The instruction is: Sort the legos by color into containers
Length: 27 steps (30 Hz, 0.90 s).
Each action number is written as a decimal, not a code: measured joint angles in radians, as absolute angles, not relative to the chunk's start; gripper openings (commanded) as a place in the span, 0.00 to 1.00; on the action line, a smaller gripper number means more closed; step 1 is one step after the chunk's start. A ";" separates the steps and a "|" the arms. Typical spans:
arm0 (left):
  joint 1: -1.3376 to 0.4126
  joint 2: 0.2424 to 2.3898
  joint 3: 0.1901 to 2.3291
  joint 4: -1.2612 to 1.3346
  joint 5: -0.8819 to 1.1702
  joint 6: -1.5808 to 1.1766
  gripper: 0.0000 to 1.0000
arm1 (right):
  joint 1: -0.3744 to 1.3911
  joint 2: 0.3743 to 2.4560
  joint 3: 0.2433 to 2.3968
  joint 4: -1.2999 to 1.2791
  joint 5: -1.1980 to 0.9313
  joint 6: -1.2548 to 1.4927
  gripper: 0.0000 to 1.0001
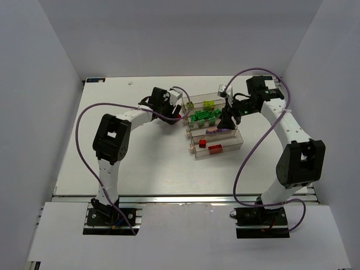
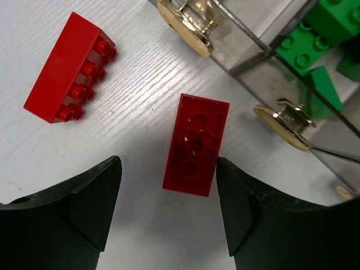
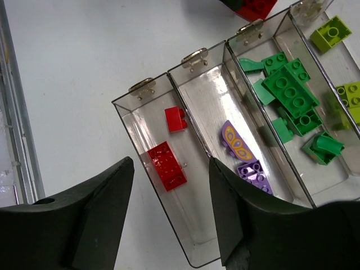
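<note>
Four clear trays stand side by side at the table's middle. In the right wrist view they hold, in turn, two red bricks, purple pieces, several green bricks and yellow-green bricks. My right gripper is open and empty, hovering above the purple tray. My left gripper is open, low over the table at the trays' left ends. A loose red brick lies studs down just ahead of its fingertips, close to the right finger. A second red brick lies on its side further left.
Gold latches mark the trays' near ends, right of the loose bricks. Purple cables loop from both arms over the table. White walls enclose the table on the left, back and right.
</note>
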State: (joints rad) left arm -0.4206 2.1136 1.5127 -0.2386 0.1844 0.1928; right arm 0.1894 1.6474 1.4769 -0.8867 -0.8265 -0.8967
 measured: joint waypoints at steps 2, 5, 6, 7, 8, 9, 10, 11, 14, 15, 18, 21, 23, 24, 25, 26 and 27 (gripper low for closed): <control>-0.420 2.140 1.524 -0.231 0.179 0.199 0.77 | 0.176 1.642 1.477 -0.887 -0.827 -0.897 0.62; -0.423 2.172 1.536 -0.225 0.167 0.204 0.71 | 0.150 1.631 1.477 -0.887 -0.832 -0.897 0.62; -0.425 2.180 1.539 -0.216 0.165 0.207 0.70 | 0.142 1.627 1.477 -0.888 -0.834 -0.897 0.62; -0.427 2.185 1.547 -0.213 0.162 0.209 0.69 | 0.135 1.623 1.477 -0.888 -0.837 -0.897 0.62; -0.429 2.188 1.551 -0.208 0.157 0.209 0.66 | 0.128 1.621 1.478 -0.888 -0.840 -0.897 0.61; -0.432 2.188 1.553 -0.204 0.149 0.210 0.64 | 0.123 1.620 1.478 -0.888 -0.841 -0.897 0.61; -0.435 2.188 1.553 -0.201 0.142 0.210 0.61 | 0.118 1.618 1.479 -0.888 -0.842 -0.897 0.61; -0.440 2.188 1.553 -0.197 0.136 0.210 0.53 | 0.114 1.617 1.479 -0.889 -0.842 -0.897 0.61; -0.453 2.188 1.551 -0.182 0.111 0.209 0.33 | 0.110 1.616 1.479 -0.888 -0.849 -0.896 0.60; -0.456 2.186 1.546 -0.168 0.103 0.209 0.23 | 0.110 1.616 1.479 -0.888 -0.852 -0.894 0.60; -0.464 2.162 1.494 -0.125 0.072 0.200 0.16 | 0.110 1.611 1.476 -0.885 -0.859 -0.888 0.54; -0.466 2.109 1.431 -0.128 0.043 0.182 0.12 | 0.110 1.599 1.464 -0.867 -0.853 -0.864 0.36; -0.465 2.069 1.414 -0.153 0.023 0.162 0.08 | 0.110 1.591 1.450 -0.849 -0.837 -0.837 0.17; -0.465 2.044 1.404 -0.162 0.019 0.151 0.07 | 0.110 1.590 1.444 -0.836 -0.828 -0.825 0.09; -0.464 2.009 1.387 -0.165 0.018 0.138 0.06 | 0.111 1.590 1.440 -0.826 -0.818 -0.808 0.00; -0.464 1.966 1.364 -0.167 0.026 0.123 0.06 | 0.111 1.590 1.435 -0.812 -0.807 -0.791 0.00; -0.461 1.922 1.340 -0.169 0.038 0.108 0.05 | 0.110 1.590 1.428 -0.800 -0.797 -0.773 0.00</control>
State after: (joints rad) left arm -0.4610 1.9224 1.3403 -0.1692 0.0376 0.1078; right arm 0.1104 1.5902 1.4277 -0.8001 -0.7971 -0.7734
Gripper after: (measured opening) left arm 0.455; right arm 0.017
